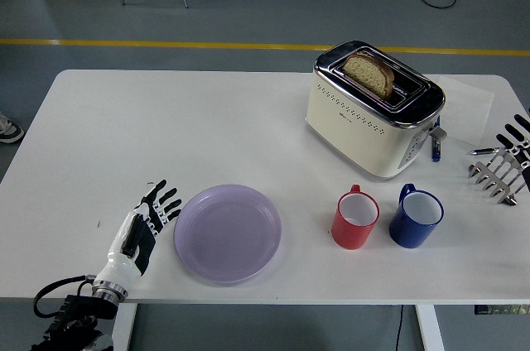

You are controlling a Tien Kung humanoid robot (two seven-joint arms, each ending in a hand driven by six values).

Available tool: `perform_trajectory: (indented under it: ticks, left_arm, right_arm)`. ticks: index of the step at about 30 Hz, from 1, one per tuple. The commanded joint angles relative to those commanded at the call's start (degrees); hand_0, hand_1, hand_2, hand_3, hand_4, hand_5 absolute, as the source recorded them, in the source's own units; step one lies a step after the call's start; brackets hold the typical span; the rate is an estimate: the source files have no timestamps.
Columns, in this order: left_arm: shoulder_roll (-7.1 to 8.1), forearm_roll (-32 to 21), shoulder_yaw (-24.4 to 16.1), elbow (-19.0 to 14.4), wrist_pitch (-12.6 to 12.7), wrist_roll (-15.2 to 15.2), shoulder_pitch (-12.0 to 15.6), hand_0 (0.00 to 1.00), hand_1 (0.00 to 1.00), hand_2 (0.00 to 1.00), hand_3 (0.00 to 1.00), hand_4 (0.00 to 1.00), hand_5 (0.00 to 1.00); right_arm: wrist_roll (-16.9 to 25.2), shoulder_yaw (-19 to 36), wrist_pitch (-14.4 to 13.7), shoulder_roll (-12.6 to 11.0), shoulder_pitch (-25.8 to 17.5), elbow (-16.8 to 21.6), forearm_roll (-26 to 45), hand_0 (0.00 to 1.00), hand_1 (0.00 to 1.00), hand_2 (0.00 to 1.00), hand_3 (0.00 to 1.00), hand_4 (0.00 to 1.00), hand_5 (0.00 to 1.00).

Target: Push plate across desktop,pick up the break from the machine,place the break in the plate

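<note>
- My left hand [147,220] lies flat, fingers spread and holding nothing, fingertips at the left rim of the plate [228,233].
- The plate sits left of the red mug [355,219], a clear gap between them; the blue mug [415,218] stands just right of the red one.
- The bread [369,74] stands in the slot of the toaster [374,108], behind the mugs.
- My right hand [507,161] rests right of the toaster, fingers extended, empty.
- Risk: push too far and the plate's rim strikes the red mug and may tip it.
- Risk: an off-centre push could swing the plate toward the table's near edge.
</note>
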Motion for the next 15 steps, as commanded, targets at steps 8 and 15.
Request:
perform_trajectory:
  ticks: [8,15]
  left_arm:
    - [-0.37,-1.03,2.79,0.62,-0.2,0.05,-0.11,0.811,0.837,0.909,0.966,0.513,0.998]
    - [-0.8,-1.69,4.17,1.01,-0.29,0.03,-1.13,0.808,0.837,0.907,0.966,0.51,0.998]
  right_arm:
    - [0.05,0.66,0.01,0.32,-1.13,0.0,-0.01,0.69,0.632,0.649,0.685,0.481,0.584]
    - [0.05,0.45,0.03,0.53,-1.13,-0.01,-0.02,0.69,0.632,0.649,0.685,0.482,0.585]
